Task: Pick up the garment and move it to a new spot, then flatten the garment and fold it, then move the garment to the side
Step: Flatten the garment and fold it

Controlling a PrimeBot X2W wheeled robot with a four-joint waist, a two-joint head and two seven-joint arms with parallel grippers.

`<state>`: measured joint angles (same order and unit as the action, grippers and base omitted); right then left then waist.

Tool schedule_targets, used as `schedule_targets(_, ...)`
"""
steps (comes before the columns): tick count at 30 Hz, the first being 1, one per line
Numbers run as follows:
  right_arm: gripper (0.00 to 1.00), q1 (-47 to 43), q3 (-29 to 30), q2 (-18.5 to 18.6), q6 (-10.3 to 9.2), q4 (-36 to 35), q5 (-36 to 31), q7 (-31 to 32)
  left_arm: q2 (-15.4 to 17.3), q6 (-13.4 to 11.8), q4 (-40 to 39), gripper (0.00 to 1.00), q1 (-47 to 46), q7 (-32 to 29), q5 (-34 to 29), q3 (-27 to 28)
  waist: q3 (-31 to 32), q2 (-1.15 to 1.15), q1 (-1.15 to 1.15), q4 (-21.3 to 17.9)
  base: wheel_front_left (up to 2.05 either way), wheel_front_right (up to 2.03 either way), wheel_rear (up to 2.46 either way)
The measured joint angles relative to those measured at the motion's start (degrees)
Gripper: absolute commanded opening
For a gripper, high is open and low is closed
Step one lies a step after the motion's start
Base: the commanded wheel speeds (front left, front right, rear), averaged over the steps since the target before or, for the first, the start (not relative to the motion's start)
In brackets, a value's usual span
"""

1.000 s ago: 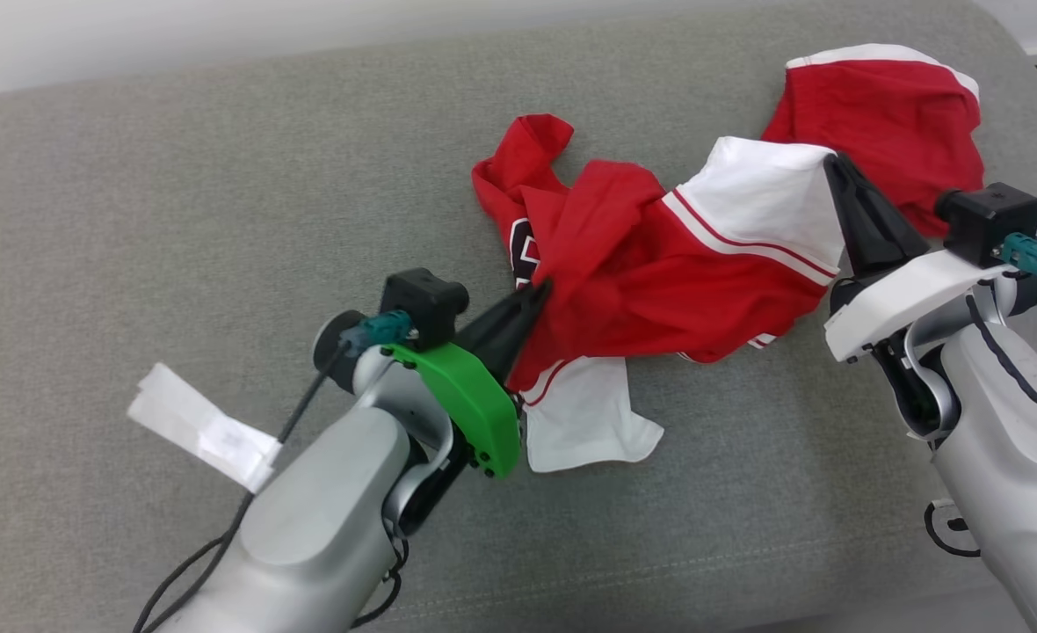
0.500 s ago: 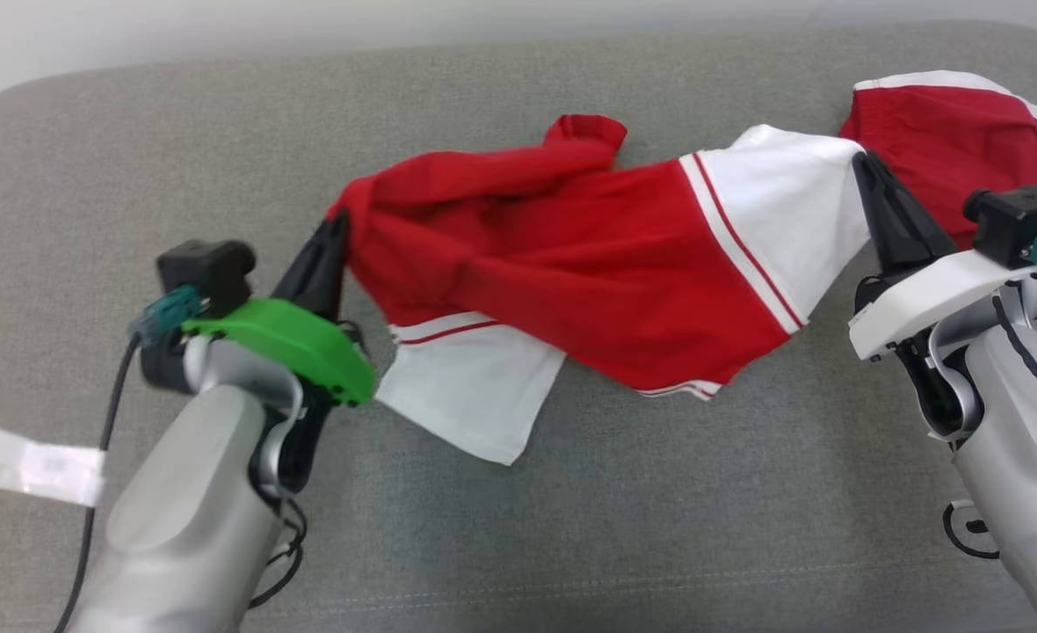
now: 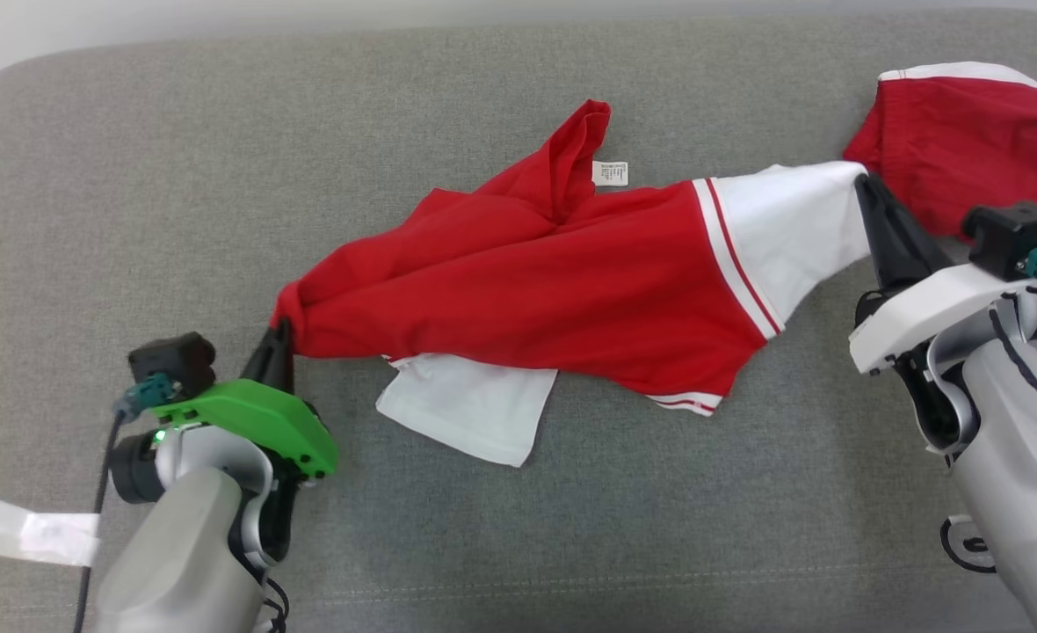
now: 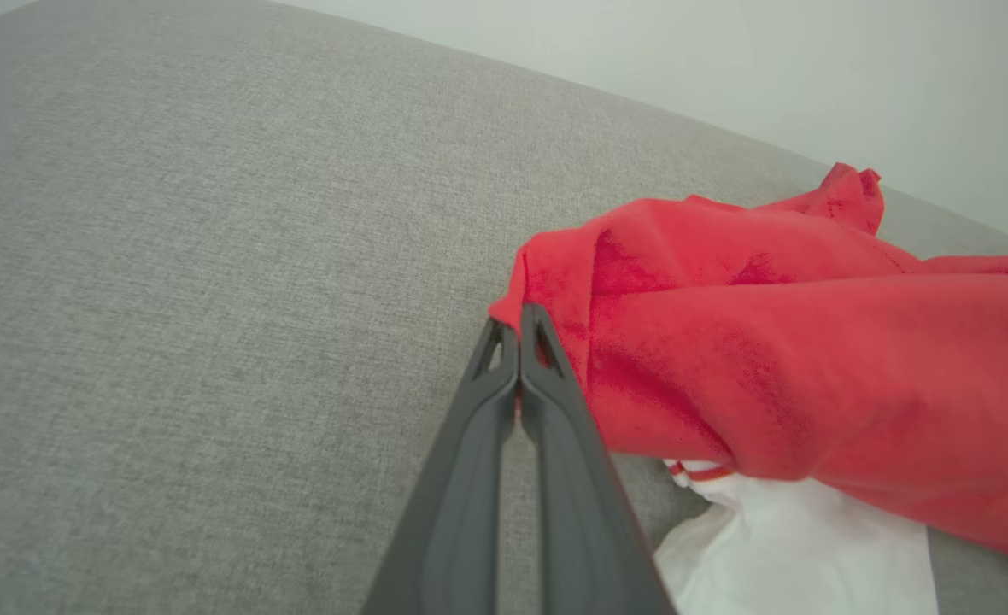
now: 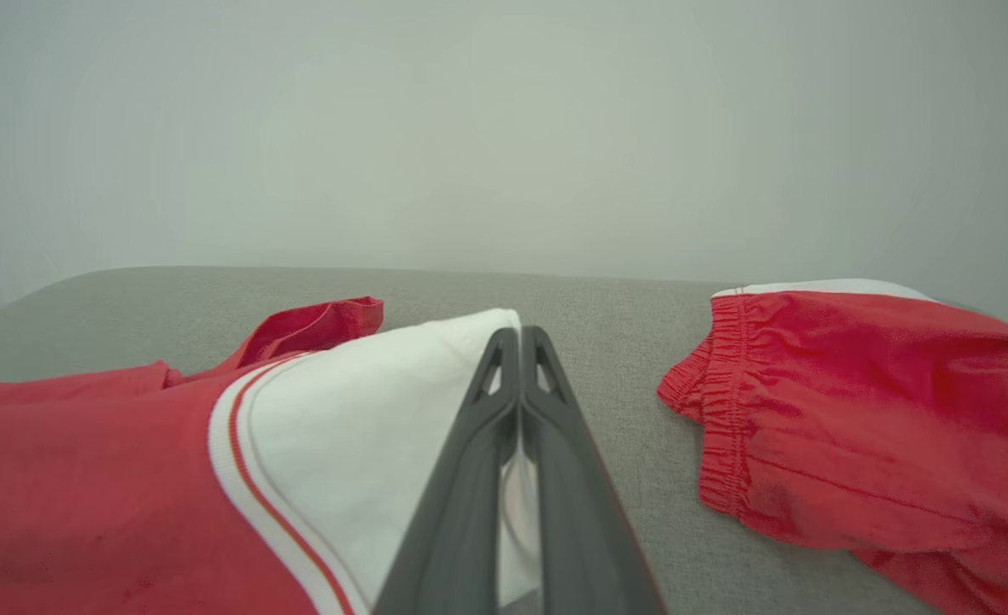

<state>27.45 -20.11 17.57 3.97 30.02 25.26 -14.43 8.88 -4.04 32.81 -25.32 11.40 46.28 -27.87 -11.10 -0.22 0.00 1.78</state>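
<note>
Nearest, at the lower left, a strip of white tape is stuck to the left arm's cable above the grey cushion, a coarse woven fabric with a stitched seam along its near edge. Beside it rises the left arm under a glossy green cover. The left gripper has its jaws pressed together on a bunched red corner of the shirt; the two dark, tapered fingers meet with cloth pinched at the tips. At the lower right the right arm carries a white cover. The right gripper has its jaws closed on the edge of a white sleeve, red-striped where it joins the body.

The shirt stretches across the middle of the frame between the two grips, soft red knit creased in long folds, its middle lying on the cushion. A second white sleeve pokes out from under its lower edge, flat and roughly square. Further up, a red flap stands folded above the body, a small white label beside it. At the upper right, just beyond the right gripper, lie red shorts with a gathered waistband and white trim; the right wrist view shows a gap of cushion between them and the shirt. Bare cushion opens wide at the upper left and along the bottom; its rounded far edge meets a pale wall.
</note>
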Motion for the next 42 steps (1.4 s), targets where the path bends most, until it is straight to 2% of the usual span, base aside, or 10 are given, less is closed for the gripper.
schedule_targets(1,0.0,-0.18,-0.12,0.01,0.01,0.34,0.02,0.0,-0.13,0.02,0.04,0.0,0.01,-0.08,0.0,-0.64,0.0,0.0,0.0,-0.07,0.0,0.0,0.0)
schedule_targets(2,0.0,-0.45,-0.35,-0.01,0.02,0.65,0.02,0.0,-0.18,0.18,0.15,0.23,0.01,-0.55,-0.11,-1.65,0.01,0.0,0.0,-0.14,0.0,0.0,0.0)
schedule_targets(4,0.0,-1.06,-1.16,-0.47,0.05,1.55,0.01,0.03,-0.26,1.04,0.37,1.0,0.2,-1.09,-0.31,-3.11,0.06,0.0,0.0,-0.39,0.0,0.0,0.0)
schedule_targets(18,0.0,-2.34,-2.45,-2.54,0.57,5.67,0.36,0.85,2.81,0.43,-3.56,1.0,-4.34,1.34,-7.19,-3.99,0.81,0.0,0.0,-3.15,0.0,0.0,0.0)
schedule_targets(19,0.2,-2.34,-2.25,-2.67,0.54,5.68,0.45,0.83,2.76,0.43,-3.87,1.0,-4.5,1.35,-7.81,-4.23,0.83,0.0,0.0,-3.38,0.0,0.0,0.0)
schedule_targets(20,0.48,-2.33,-2.13,-2.72,0.38,5.67,0.43,0.8,2.69,0.46,-4.05,1.0,-4.53,1.34,-7.94,-4.69,0.85,0.0,0.0,-3.62,0.0,0.0,0.0)
schedule_targets(21,0.48,-2.32,-2.05,-2.69,-0.01,5.6,0.35,0.77,2.52,0.49,-4.12,1.0,-4.52,1.34,-7.97,-5.28,0.84,0.0,0.0,-3.85,0.0,0.0,0.0)
schedule_targets(22,1.0,-2.29,-1.8,-2.68,-0.25,5.48,0.1,0.76,2.25,0.52,-4.15,1.0,-4.5,1.33,-8.02,-5.92,0.81,0.0,0.0,-4.09,0.0,0.0,0.0)
schedule_targets(28,1.0,-2.19,-0.07,-2.81,-0.62,3.65,0.0,0.2,0.18,1.48,-4.34,1.0,-3.44,1.25,-8.17,-8.31,-0.05,0.0,0.0,-4.97,0.0,0.0,0.0)
schedule_targets(42,1.0,-8.16,0.76,-5.5,0.23,2.21,2.77,0.01,1.46,1.38,-4.74,1.0,-1.43,1.75,-8.23,-7.27,0.42,0.0,0.0,-4.07,0.0,0.0,0.0)
